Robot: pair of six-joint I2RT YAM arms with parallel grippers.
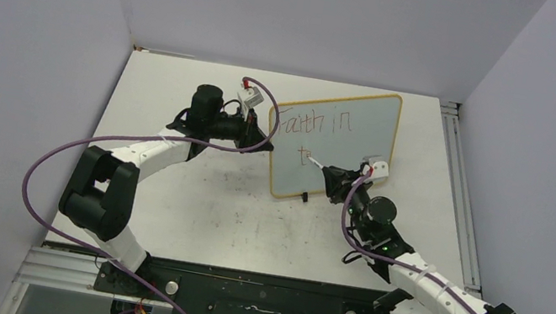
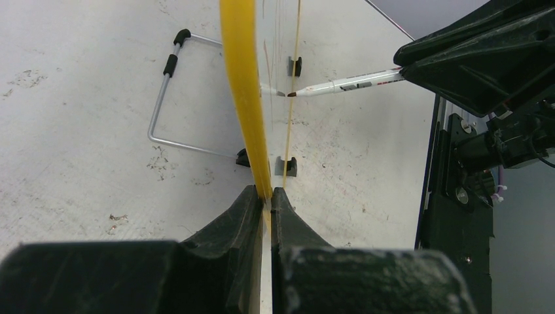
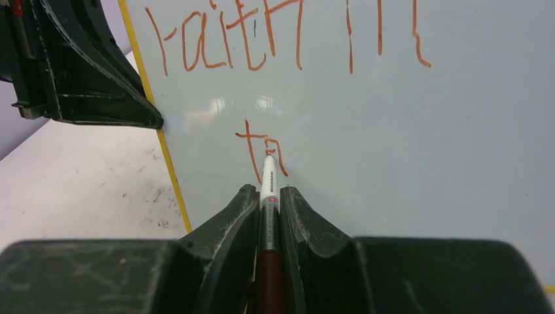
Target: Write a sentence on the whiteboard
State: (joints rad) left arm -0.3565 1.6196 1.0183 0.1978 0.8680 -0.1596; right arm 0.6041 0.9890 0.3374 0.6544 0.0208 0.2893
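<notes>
Sentence on the whiteboard: "Faith in" done, second line barely begun, "to" I think; left gripper pinches its edge, right gripper squeezes the marker, lots left

Left arm and right arm outstretched, converging; jaws narrowly clamped.

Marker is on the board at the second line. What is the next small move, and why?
Probably slide the marker in the right pincer slightly along the second line, tip on the whiteboard. The sentence shows only "Faith in" plus "t" and a partial letter beneath; the tip rests there, and the left pincer clamps the board's edge.
</notes>
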